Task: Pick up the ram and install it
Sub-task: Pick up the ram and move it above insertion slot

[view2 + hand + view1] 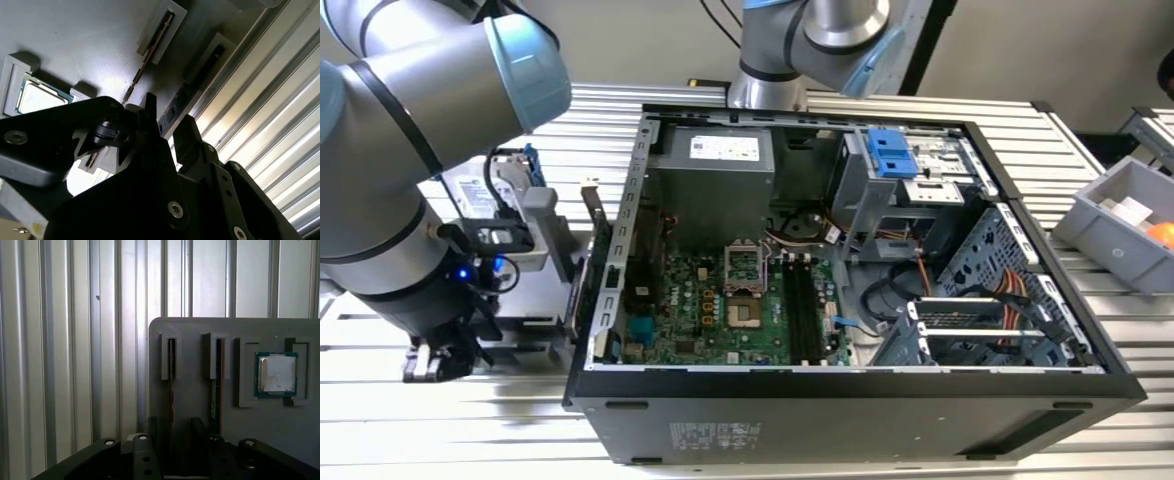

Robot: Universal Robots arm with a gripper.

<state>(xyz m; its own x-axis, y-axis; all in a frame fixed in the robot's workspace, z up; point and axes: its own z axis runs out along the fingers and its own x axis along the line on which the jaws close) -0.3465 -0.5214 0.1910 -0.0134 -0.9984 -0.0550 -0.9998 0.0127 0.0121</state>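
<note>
**Ram** (187, 92): dark stick standing edge-on in the slot nearest the rim of a grey holder tray (90, 40). In the first wrist view it is the slot (171, 375) closest to the tray's rounded corner.

**Second ram stick** (150, 55): in the parallel slot just beside the first, towards the tray's middle.

**Processor chip** (40, 97): lying flat in a square recess further in, apart from both slots.

**Gripper** (169, 120): low over the tray, black fingers (187, 132) parted narrowly, one to each side of the ram's line. Whether they touch it I cannot tell.

**Surface** (60, 340): ribbed aluminium, running bare along the tray's outer edge, so there is open room on that side of the ram. On the other side, the neighbouring stick is close.

**Arm** (400, 150): in the exterior view, bent down at that view's left, outside the computer case (854, 410).

**Computer case**: lying open on its side, the long black motherboard slots (801, 310) exposed near its middle, walled in by drive cage and cables.

**Grey bin** (1107, 225): well apart, at the exterior view's right.
</note>
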